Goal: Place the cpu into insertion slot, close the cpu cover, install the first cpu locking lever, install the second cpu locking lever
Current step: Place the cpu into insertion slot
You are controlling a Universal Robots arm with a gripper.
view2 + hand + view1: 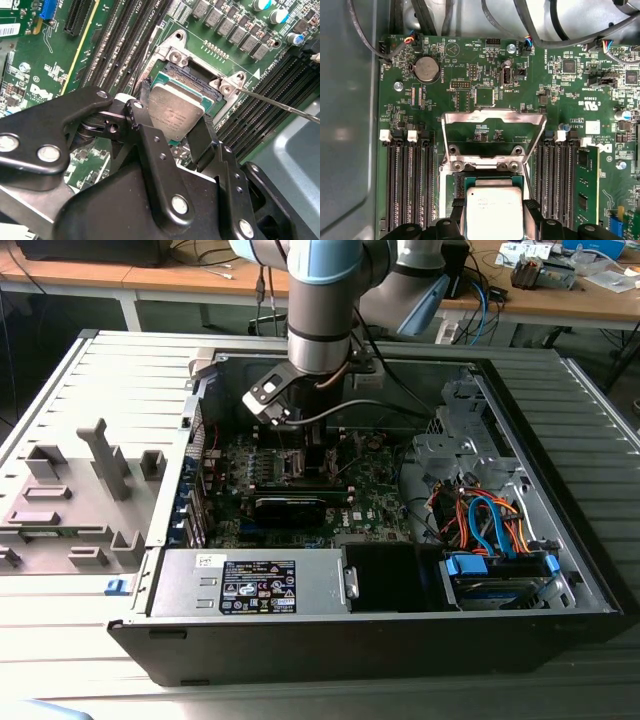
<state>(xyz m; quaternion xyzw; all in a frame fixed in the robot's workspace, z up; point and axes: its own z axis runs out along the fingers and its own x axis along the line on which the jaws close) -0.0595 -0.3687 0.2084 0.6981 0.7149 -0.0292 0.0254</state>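
My gripper (174, 119) is shut on the cpu (175, 111), a silvery square chip with a green edge, with one black finger on each of two opposite sides. The cpu hangs right over the insertion slot (192, 76), whose dark centre and metal rim (172, 52) show past the chip; I cannot tell whether it touches. In the first wrist view the cpu (492, 212) sits between the fingers (456, 212), and the cpu cover (492, 116) stands swung open beyond the slot (487, 180). A thin locking lever (280, 102) sticks out to one side. In the exterior view the gripper (300, 445) is low over the motherboard.
The green motherboard (370, 490) lies in an open computer case (560, 490). Memory slots (410, 180) flank the socket on both sides. A power supply (250, 585), drive bay (500, 570) and cables (480, 515) crowd the case. A grey fixture (100, 480) stands at the exterior view's left.
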